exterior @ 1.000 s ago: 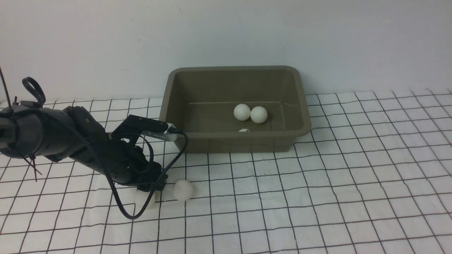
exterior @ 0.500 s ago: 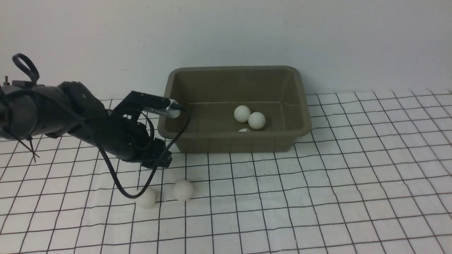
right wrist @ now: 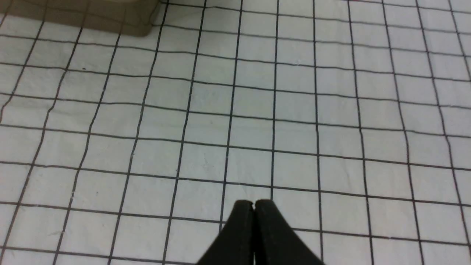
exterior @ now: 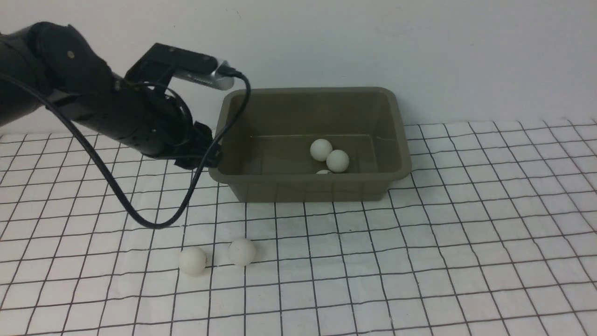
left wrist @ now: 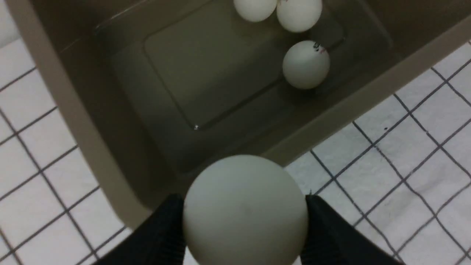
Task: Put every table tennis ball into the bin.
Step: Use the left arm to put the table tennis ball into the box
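The olive-brown bin point(exterior: 400, 140) stands at the back of the table and holds three white table tennis balls point(exterior: 321, 150). Two more balls point(exterior: 192, 260) point(exterior: 242, 252) lie on the cloth in front of the bin. My left gripper point(exterior: 200, 158) hangs by the bin's front left corner, shut on another ball point(left wrist: 244, 211); the arm hides that ball in the front view. The left wrist view shows the bin point(left wrist: 55, 92) beneath with the three balls point(left wrist: 305, 64) inside. My right gripper point(right wrist: 254, 202) is shut and empty over bare cloth, outside the front view.
A white cloth with a black grid point(exterior: 419, 261) covers the table. A white wall rises right behind the bin. A black cable point(exterior: 140, 219) loops down from the left arm toward the cloth. A corner of the bin point(right wrist: 92, 14) shows in the right wrist view.
My left gripper has risen from the cloth beside the two loose balls and moved back toward the bin's front left corner. The two touching balls in the bin have shifted slightly.
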